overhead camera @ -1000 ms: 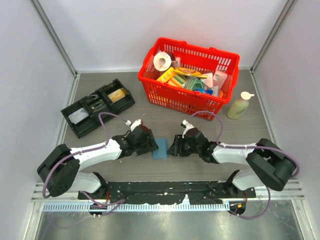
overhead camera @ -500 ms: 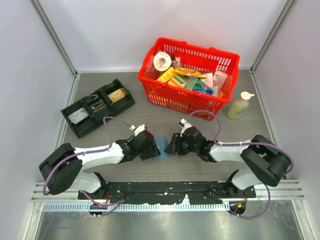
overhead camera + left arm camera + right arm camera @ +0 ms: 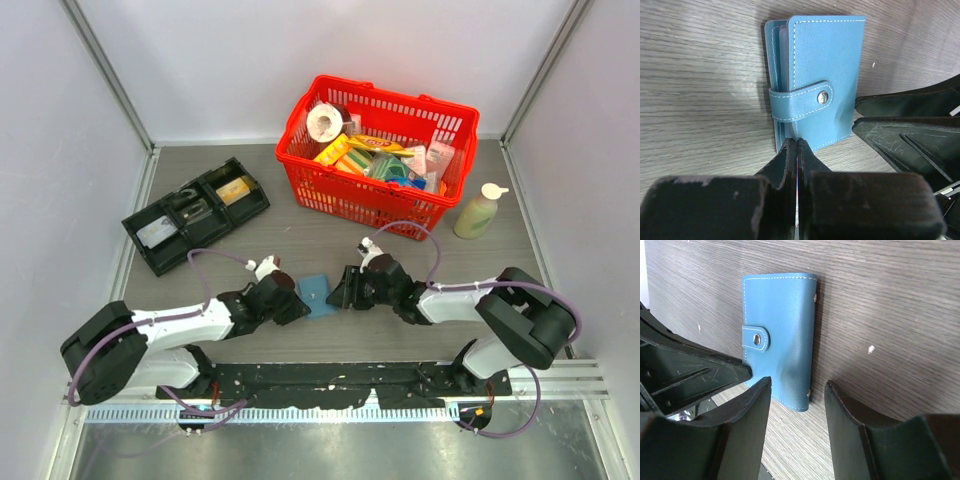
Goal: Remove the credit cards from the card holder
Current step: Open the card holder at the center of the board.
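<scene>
The card holder [image 3: 316,294] is a blue wallet lying flat on the table, closed by a snap strap [image 3: 802,102]. The credit cards are hidden inside it. My left gripper [image 3: 298,302] is shut, its tips [image 3: 796,143] touching the wallet's near edge [image 3: 812,142] with nothing seen between them. My right gripper [image 3: 341,292] is open on the wallet's other side. In the right wrist view the card holder [image 3: 780,335] has its near corner just between the right gripper's [image 3: 797,387] spread fingers. Each wrist view also shows the opposite gripper's black fingers [image 3: 910,130] [image 3: 685,370].
A red basket [image 3: 302,118] full of goods stands at the back. A black compartmented tray [image 3: 140,232] sits at the back left. A pale lotion bottle [image 3: 478,212] stands to the right of the basket.
My left gripper has closed from open and drawn back slightly toward the near left. The card holder has turned a little. The right gripper has barely moved.
</scene>
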